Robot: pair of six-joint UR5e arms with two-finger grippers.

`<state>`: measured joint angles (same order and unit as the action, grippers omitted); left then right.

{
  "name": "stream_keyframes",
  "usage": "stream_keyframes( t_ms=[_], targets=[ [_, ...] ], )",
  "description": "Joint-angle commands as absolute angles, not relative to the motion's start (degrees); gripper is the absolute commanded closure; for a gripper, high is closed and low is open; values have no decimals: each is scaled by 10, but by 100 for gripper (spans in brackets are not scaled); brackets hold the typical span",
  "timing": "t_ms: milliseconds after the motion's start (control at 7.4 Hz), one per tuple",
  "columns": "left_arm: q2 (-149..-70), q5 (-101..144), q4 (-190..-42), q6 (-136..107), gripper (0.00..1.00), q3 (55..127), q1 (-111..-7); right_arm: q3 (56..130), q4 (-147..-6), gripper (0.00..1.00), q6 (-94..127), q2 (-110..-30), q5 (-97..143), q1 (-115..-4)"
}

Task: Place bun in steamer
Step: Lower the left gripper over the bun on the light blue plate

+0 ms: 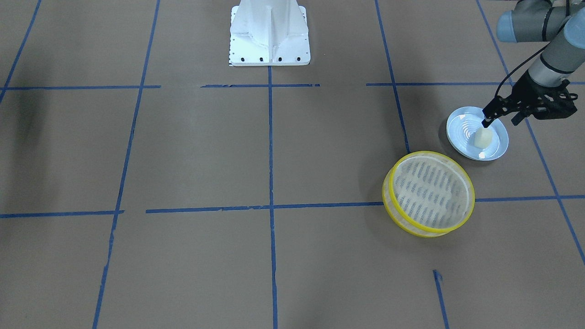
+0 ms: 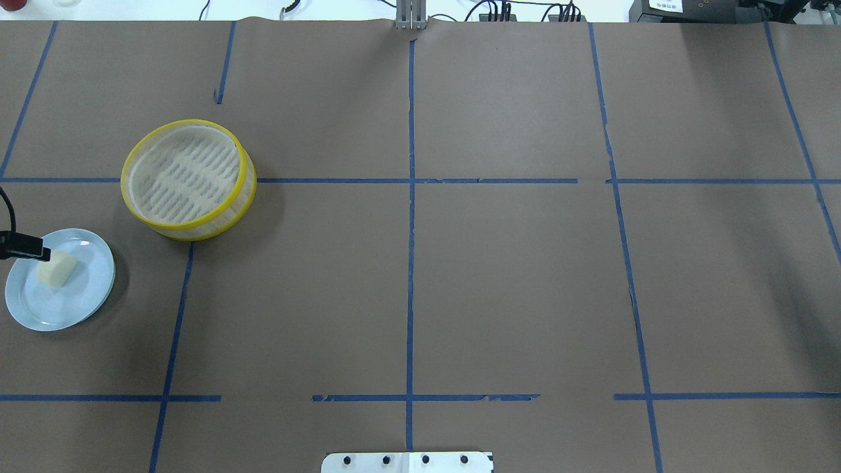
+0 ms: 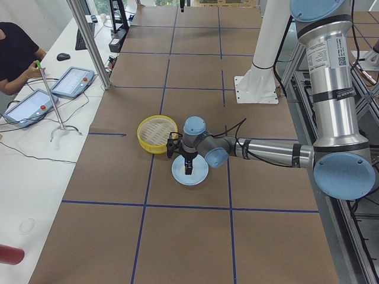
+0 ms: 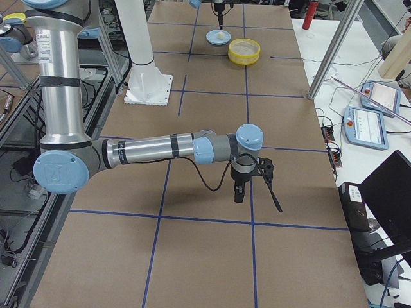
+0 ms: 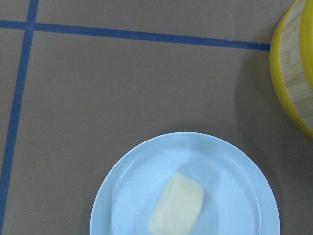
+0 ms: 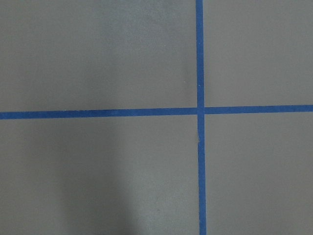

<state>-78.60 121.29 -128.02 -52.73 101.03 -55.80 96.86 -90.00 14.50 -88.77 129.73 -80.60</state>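
A small cream-white, soft-looking bun [image 1: 483,138] lies on a pale blue round plate [image 1: 457,137], not in the round steamer basket with its bright yellow rim and pale slotted bottom [image 1: 429,189]. The plate sits on the brown paper tabletop [image 1: 205,151] just beside the steamer, on the side nearer the robot's base, with a narrow strip of bare paper between the two. The steamer holds nothing.

The left arm's black tool [image 1: 501,121] hangs over the plate, its fingers spread apart. One fingertip [image 1: 487,122] is well above the edge of the bun that faces away from the steamer. The other finger is out over the plate's rim, farther from the steamer.

The right arm's tool [image 4: 237,188] is well apart from the steamer, far along the tabletop, above a crossing of blue tape lines [image 6: 199,109]. I cannot tell whether its fingers are spread or pressed together.
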Motion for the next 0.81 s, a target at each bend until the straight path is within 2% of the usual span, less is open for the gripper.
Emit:
stream_keyframes(
  t_ms=[0,270,676],
  targets=[
    [-816,1201,-1282,-529,0,976,-554,969,-900,0,145,-888,1297,-806],
    [-833,1201,-1283,-524,0,951,-553,969,-900,0,145,-888,1297,-806],
    [-833,1201,-1282,-522,0,951,-521,969,-900,0,145,-888,1297,-806]
  ],
)
